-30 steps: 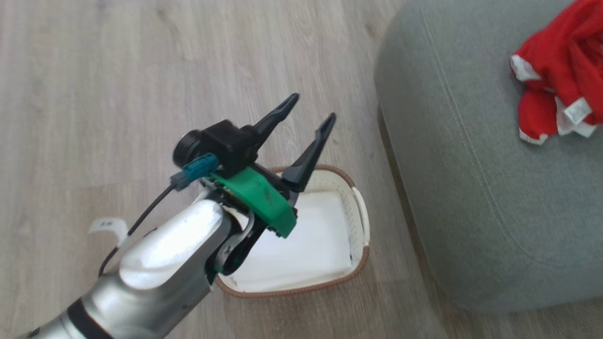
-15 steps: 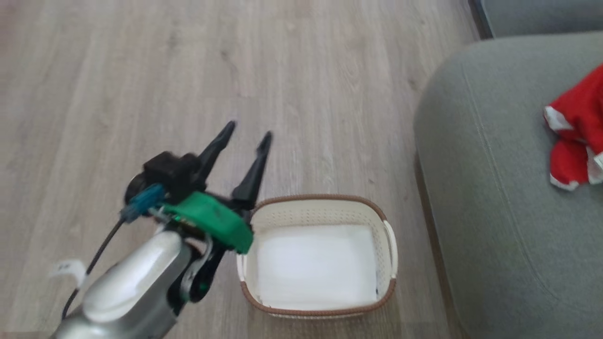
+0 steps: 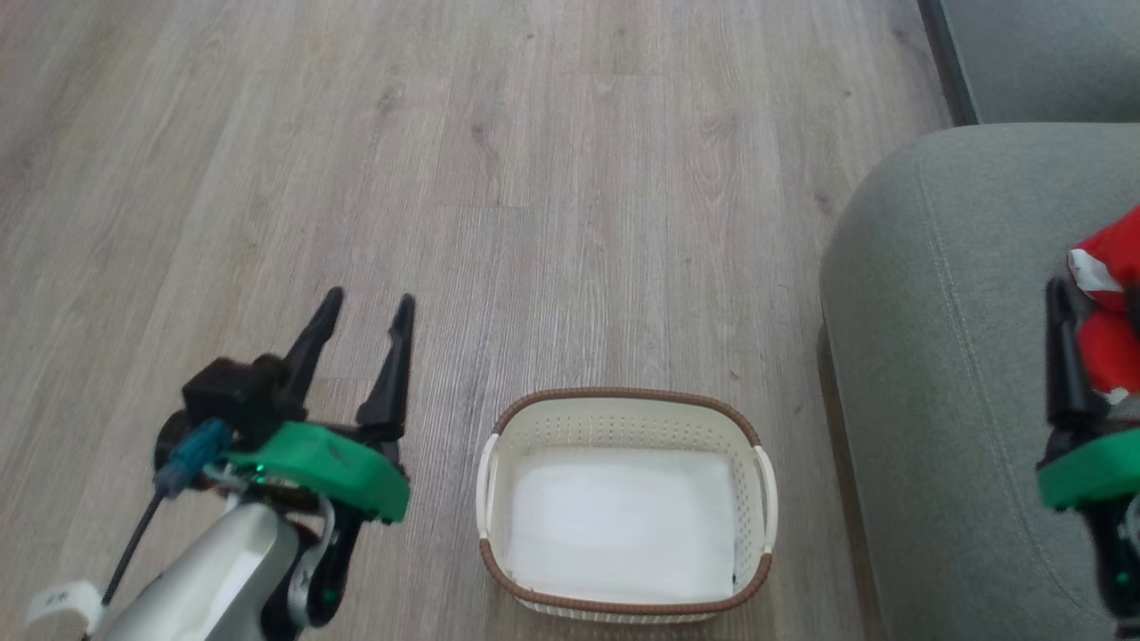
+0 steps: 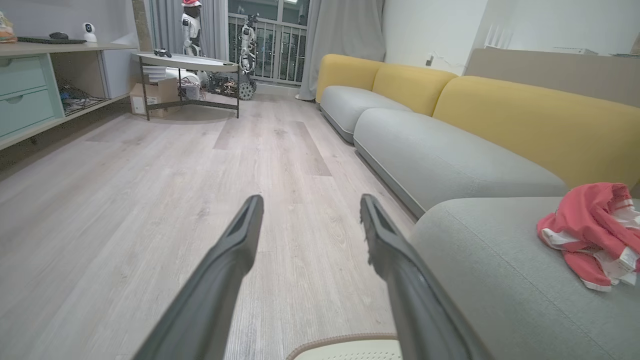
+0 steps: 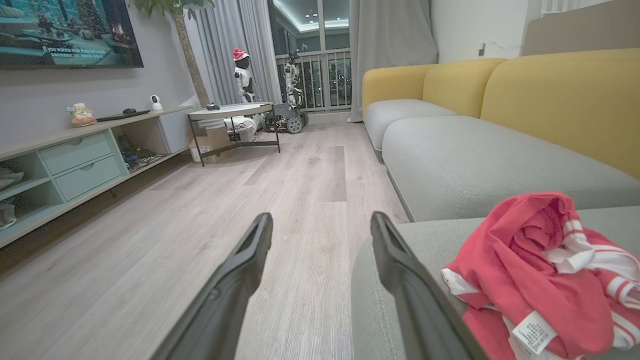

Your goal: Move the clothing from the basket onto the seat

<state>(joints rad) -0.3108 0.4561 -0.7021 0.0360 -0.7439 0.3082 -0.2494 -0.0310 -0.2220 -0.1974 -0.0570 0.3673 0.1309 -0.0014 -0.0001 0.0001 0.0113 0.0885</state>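
Left gripper (image 3: 369, 299) at the lower left of the head view: released, two dark fingers parted with nothing between, pointing up the picture over bare wood floor (image 3: 570, 160). Green mount (image 3: 325, 476) and pale forearm (image 3: 205, 579) behind it. Apart from the basket (image 3: 623, 395), off to its left. Same left gripper (image 4: 311, 200) in its own wrist view: fingers wide, floor between them, a sliver of the basket (image 4: 350, 350) at the bottom edge.

Basket upright on the floor at centre bottom of the head view, with cream perforated walls, a brown rim and a white handle on each side. Inside, a flat white surface (image 3: 619, 521); liner or base, cannot tell which.

Next right, the seat (image 3: 944, 356): grey-green cushion with a stitched seam, rounded corner near the basket's right handle, a strip of floor between. Yellow backrests (image 4: 525, 120) behind the cushions in the left wrist view.

Clothing (image 3: 1113, 352) bunched on the seat at the far right edge of the head view, red with white trim, partly cut off by the frame. Clearer from the wrists: clothing (image 4: 585, 230) (image 5: 525, 265) as a crumpled red heap on the cushion top, white label showing.

Right gripper (image 5: 320, 216) likewise released: fingers parted in the right wrist view, floor and seat edge between them, nothing held. Red heap just beside the right-hand finger there; touching or not, cannot tell. In the head view, one dark finger (image 3: 1062, 356) upright at the cloth's left side, above a second green mount (image 3: 1087, 467).
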